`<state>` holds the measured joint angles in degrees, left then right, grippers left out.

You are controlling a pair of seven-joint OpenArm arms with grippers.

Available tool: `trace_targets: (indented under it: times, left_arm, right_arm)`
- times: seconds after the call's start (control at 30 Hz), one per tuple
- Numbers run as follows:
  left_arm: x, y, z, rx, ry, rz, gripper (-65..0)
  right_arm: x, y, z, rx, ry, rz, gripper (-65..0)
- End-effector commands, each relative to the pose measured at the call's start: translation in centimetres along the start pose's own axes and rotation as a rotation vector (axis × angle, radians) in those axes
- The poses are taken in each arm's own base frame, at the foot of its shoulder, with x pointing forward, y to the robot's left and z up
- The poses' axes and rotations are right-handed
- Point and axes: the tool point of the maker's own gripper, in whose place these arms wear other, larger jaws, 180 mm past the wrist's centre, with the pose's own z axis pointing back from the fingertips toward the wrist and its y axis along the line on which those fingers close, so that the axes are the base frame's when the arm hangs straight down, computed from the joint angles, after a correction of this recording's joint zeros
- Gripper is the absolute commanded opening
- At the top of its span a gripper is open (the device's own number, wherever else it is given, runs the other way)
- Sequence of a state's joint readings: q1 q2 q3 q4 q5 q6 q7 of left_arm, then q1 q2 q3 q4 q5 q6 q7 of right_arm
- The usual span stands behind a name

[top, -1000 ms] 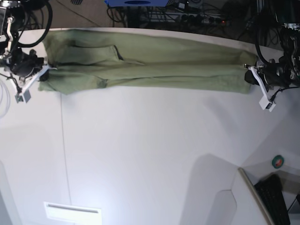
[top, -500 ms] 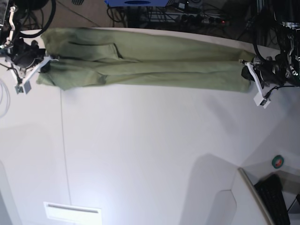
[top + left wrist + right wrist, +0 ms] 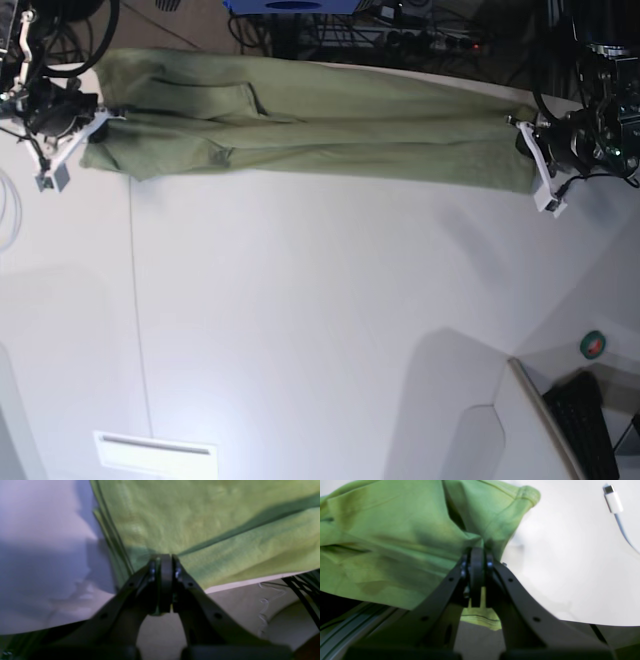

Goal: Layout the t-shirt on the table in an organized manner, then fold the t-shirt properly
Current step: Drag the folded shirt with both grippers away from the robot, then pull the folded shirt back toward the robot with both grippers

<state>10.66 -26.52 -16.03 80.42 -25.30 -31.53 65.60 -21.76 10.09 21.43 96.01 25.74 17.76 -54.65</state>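
Behind the far rim, at 12 o'clock, a blue box stands among many dark cables on a dim floor. At 4 o'clock, a black keyboard lies on a lower surface, with a small green and red round thing just above it. Bright light reflects near 6 o'clock.

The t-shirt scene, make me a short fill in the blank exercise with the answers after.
1. The t-shirt lying stretched along the far edge of the white table is olive ____ in colour.
2. The left gripper is ____ on the t-shirt's edge.
3. The right gripper pinches the shirt, and a white ____ plug lies on the table nearby.

Missing words: green; shut; cable
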Motion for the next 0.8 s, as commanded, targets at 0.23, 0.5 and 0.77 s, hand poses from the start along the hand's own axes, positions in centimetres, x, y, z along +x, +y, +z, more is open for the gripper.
trace_targets:
  times: [0.23,0.5,0.77]
  left_arm:
    - [-0.1,1.2,0.1,0.020,-0.011,0.014,-65.0]
    - [-0.1,-0.6,-0.9,-0.008,0.016,-0.032,-65.0]
    - [2.0,-1.1,-2.7,-0.010,-0.019,0.056,-65.0]
  right_arm:
    - [-2.1,-0.8,-1.7,0.009,0.050,-0.065,-65.0]
    - [-3.2,-0.9,-3.8,0.029,0.113,-0.118,-65.0]
    - [-1.9,-1.4,-5.4,0.031,0.097,-0.146,-65.0]
